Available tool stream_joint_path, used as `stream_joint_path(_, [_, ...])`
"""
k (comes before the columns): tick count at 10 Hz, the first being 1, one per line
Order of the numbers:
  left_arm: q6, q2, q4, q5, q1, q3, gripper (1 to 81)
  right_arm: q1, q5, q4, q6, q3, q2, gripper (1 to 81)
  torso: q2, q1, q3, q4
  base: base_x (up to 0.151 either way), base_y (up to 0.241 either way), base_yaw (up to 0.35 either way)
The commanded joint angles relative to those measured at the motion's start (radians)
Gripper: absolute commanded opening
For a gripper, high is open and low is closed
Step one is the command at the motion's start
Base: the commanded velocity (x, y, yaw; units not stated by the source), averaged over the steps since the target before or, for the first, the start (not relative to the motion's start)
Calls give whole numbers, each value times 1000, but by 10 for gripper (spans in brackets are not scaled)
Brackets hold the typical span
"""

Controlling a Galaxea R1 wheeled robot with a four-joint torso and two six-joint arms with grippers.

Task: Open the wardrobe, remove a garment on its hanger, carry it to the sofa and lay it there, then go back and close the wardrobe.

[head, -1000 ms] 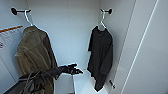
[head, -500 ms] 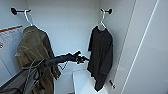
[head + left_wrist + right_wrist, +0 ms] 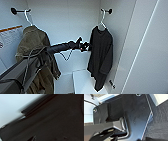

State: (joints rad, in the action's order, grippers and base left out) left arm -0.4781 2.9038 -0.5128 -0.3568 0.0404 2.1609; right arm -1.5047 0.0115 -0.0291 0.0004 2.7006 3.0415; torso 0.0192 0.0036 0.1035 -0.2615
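we see the wardrobe [image 3: 65, 22] standing open, its plain white inside facing us. the garment [image 3: 101, 57], a black short-sleeved top, hangs limp on the right side of it, on a thin white hanger [image 3: 102, 21] whose hook sits over a dark peg [image 3: 109, 11] on the right wall. on the other side an olive-brown jacket [image 3: 35, 50] hangs from its own white hanger on a second dark peg [image 3: 14, 10]. a white box-like block [image 3: 81, 80] sits low in the wardrobe, just below the black top.

our left arm [image 3: 50, 50] comes in from the left and reaches across in front of the jacket, with a thin cable looping under it. the left end effector [image 3: 85, 46] is right at the left edge of the garment, about chest height; it is wide open, not yet gripping the cloth. in the left wrist view dark cloth [image 3: 56, 121] lies very close against a white background.

in the right wrist view we see dark carpet [image 3: 159, 119] beside the robot's body; the right end effector is open.
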Motion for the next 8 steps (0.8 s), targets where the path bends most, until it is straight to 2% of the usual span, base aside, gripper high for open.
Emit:
stream_joint_path(1, [-97, 45, -32, 32, 284, 42, 811, 36, 56, 9, 1, -6, 4, 811, 0, 0, 0, 0, 0, 0, 0])
stream_joint_path(3, [-175, 51, -39, 71, 328, 45, 811, 37, 56, 9, 1, -6, 6, 811, 0, 0, 0, 0, 0, 0, 0])
stream_joint_path(5, [-191, 69, -39, 78, 377, 51, 811, 37, 56, 9, 1, -6, 7, 811, 0, 0, 0, 0, 0, 0, 0])
stream_joint_path(7, [-192, 100, -46, 78, 428, 56, 811, 37, 54, 9, 1, -4, 7, 811, 0, 0, 94, 0, 0, 0, 0])
stream_joint_path(8, [-192, 118, -47, 76, 450, 65, 811, 39, 54, 8, 1, -6, 7, 811, 0, 0, 10, 0, 0, 0, 0])
